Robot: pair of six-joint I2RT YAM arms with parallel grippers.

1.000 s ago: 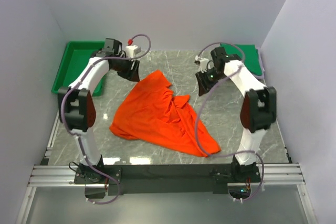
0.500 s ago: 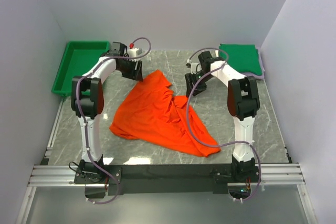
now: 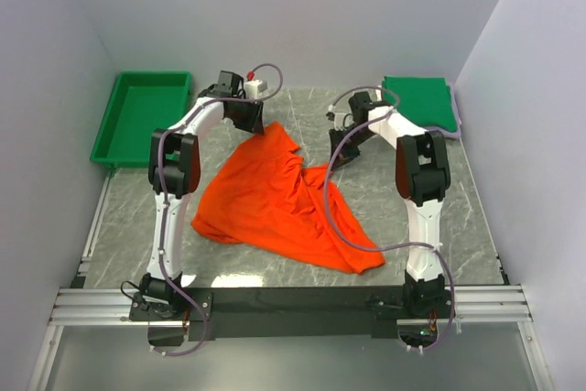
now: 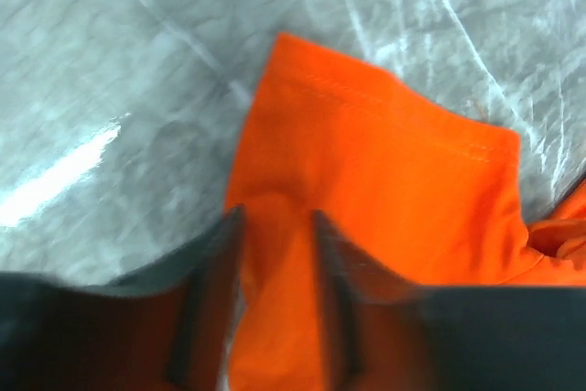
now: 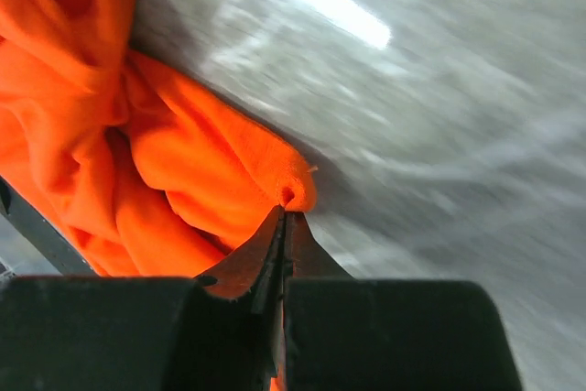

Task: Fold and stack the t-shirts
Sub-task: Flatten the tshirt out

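grey marble-patterned tabletop [image 3: 439, 217]: it carries everything below; both arms reach out over its far half.
orange-red short-sleeved cloth t-shirt [image 3: 275, 199]: it lies crumpled and unfolded across the middle of the tabletop. One corner points toward the far left and a long tail runs toward the near right.
green rigid plastic tray [image 3: 108, 130]: it sits at the far left corner, well apart from the orange-red short-sleeved cloth t-shirt.
green folded cloth shirt [image 3: 419, 103]: a flat rectangle at the far right corner, just beyond the right arm.
left end effector [image 4: 275, 217]: it is down at the shirt's far-left corner with its fingers apart. A strip of orange fabric near the stitched hem lies between them; no pinch shows.
right end effector [image 5: 282, 215]: it is low at the shirt's far right edge with its fingers pressed together. A small bunched fold of the orange fabric is clamped at their tips, just above the tabletop.
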